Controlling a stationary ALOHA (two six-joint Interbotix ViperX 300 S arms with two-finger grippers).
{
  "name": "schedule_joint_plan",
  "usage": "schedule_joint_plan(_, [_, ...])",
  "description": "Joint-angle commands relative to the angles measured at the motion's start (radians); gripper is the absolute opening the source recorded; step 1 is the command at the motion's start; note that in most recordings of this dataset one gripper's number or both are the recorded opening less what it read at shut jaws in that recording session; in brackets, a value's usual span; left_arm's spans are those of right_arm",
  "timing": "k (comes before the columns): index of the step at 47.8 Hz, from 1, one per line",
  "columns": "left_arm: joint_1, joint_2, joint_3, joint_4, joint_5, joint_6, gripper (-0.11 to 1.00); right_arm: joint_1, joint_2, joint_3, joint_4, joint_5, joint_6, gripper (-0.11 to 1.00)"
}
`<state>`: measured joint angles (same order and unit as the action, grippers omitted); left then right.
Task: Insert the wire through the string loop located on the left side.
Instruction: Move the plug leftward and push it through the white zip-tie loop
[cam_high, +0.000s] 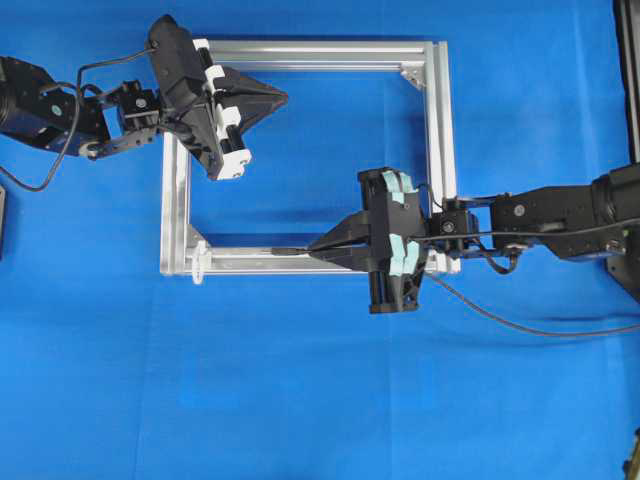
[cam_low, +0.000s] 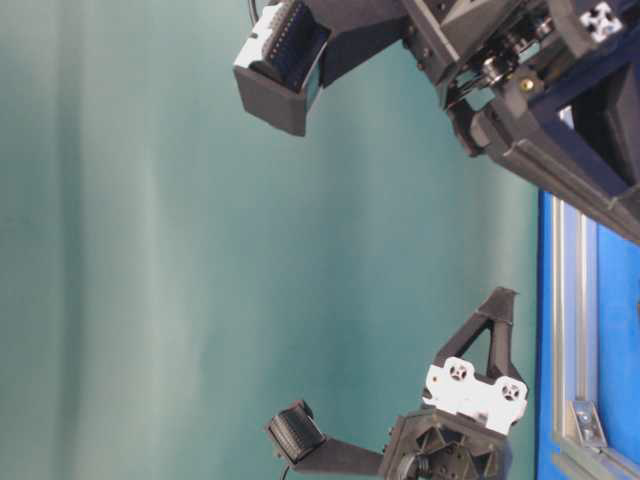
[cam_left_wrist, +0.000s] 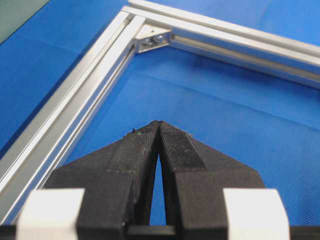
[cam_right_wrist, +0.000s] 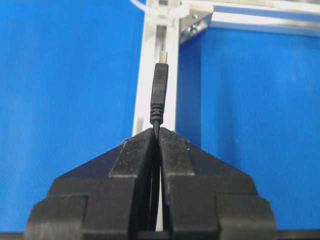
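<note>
My right gripper is shut on the wire, over the frame's near rail. The wire's dark plug sticks out ahead of the fingertips, its slim metal point aimed left along the rail. The rest of the wire trails off to the right across the cloth. The whitish string loop sits at the frame's near-left corner, a short way beyond the plug tip and apart from it. My left gripper is shut on nothing, hovering inside the frame's far-left part.
The silver aluminium frame lies flat on the blue cloth, with corner brackets inside it. The table-level view shows the left gripper beside the frame's rail against a teal backdrop.
</note>
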<state>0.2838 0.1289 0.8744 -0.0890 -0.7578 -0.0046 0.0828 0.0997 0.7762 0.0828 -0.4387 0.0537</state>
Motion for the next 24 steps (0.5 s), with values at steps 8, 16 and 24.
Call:
schedule_joint_plan(8, [0.0, -0.031, -0.012, 0.002, -0.005, -0.002, 0.0, 0.0, 0.038, -0.095, -0.002, 0.04, 0.002, 0.0])
schedule_joint_plan(16, [0.0, -0.029, -0.012, 0.002, -0.005, -0.002, 0.0, 0.0, 0.097, -0.17, -0.002, 0.061, 0.002, 0.0])
schedule_joint_plan(24, [0.0, -0.031, -0.014, 0.002, -0.005, -0.002, 0.0, -0.003, 0.14, -0.233, -0.002, 0.075, 0.0, 0.0])
